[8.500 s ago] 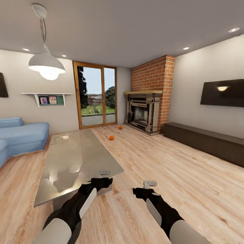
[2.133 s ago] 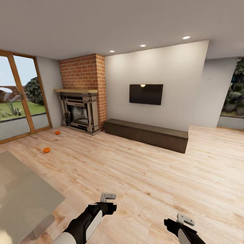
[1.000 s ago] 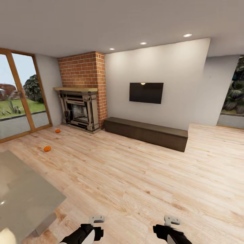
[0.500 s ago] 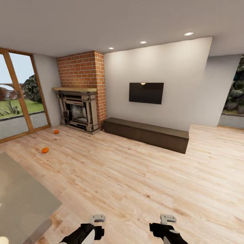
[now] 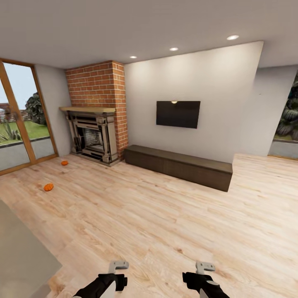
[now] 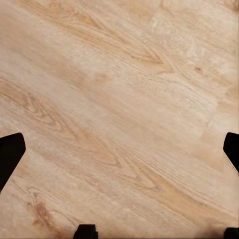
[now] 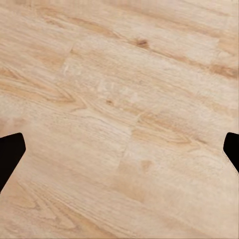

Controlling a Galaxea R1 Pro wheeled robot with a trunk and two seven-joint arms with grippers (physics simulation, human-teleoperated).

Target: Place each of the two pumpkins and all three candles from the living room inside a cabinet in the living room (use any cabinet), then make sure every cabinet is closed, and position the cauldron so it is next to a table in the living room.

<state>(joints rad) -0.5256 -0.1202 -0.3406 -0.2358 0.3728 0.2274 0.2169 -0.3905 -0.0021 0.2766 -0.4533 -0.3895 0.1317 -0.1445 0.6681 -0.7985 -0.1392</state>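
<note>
Two pumpkins lie on the plank floor well apart from the robot: one pumpkin out in the open and a second pumpkin farther back, near the foot of the brick fireplace; both are too small to show their ribbing. The cabinet stands along the white wall under the black TV, its drawer fronts too dim to tell apart, though none stands open. Only a corner of the table shows, cut off by the frame at lower left. Both arms are cropped at the bottom edge, forearms held low and roughly parallel over bare floor. The left gripper has its fingertips spread wide at the edges of the left wrist view with only floor between them; the right gripper is likewise spread wide and holds nothing.
</note>
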